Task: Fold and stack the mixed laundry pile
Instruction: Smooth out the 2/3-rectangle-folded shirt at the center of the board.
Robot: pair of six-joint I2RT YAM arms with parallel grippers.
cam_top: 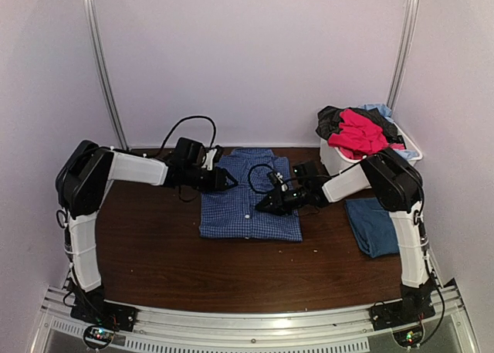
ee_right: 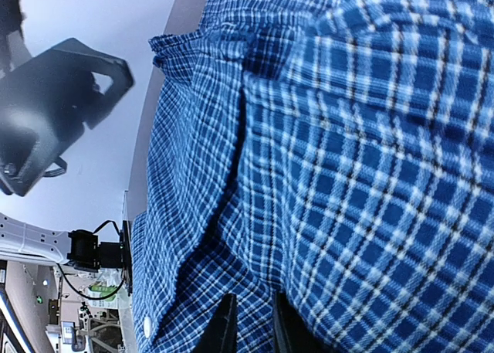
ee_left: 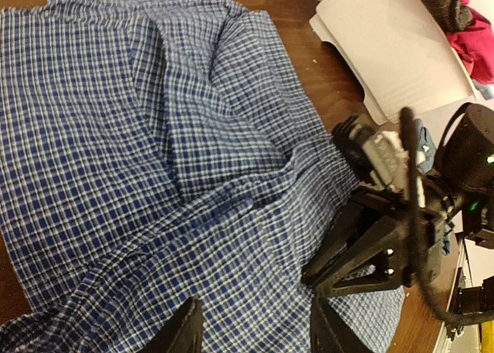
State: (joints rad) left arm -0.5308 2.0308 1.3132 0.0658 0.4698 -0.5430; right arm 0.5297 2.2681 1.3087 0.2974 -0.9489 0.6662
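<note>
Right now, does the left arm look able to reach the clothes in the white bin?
Probably not. The left gripper is over the check shirt, and the right gripper and its forearm lie across the way to the clothes in the bin, far right.

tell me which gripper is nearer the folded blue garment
Right. The right gripper is at the middle of the checked shirt, left of the folded blue garment; the left gripper is farther left, over the same shirt.

Right gripper (ee_right: pixel 251 328) at the blue-and-white checked shirt (ee_right: pixel 347 175)
Its fingertips are standing narrowly apart, with cloth showing between them; a fold is running down the shirt, and a white button (ee_right: pixel 147 326) is showing at lower left.
</note>
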